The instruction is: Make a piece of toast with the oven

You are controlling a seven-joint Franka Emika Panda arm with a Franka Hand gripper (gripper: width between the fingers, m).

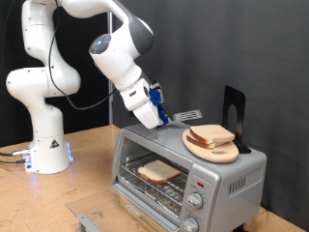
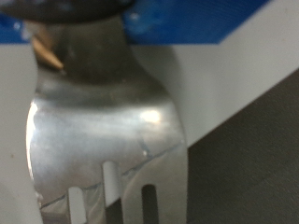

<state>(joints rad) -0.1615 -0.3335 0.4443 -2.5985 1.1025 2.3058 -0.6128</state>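
Spatula up, toast already on the rack!
The gripper (image 1: 157, 108), clamped on a metal spatula (image 1: 186, 117), hovers over the oven (image 1: 193, 166) top's left edge; the piece of toast (image 1: 158, 172) lies inside, and a low swing could knock the round board (image 1: 211, 146).

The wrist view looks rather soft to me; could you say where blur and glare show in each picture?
Wrist view: the metal spatula fills the frame, blurred from closeness, with bright glare patches. Exterior view: sharp and evenly lit, the gripper and oven both clear.

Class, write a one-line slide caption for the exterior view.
Gripper holds a spatula above the oven; toast sits inside.
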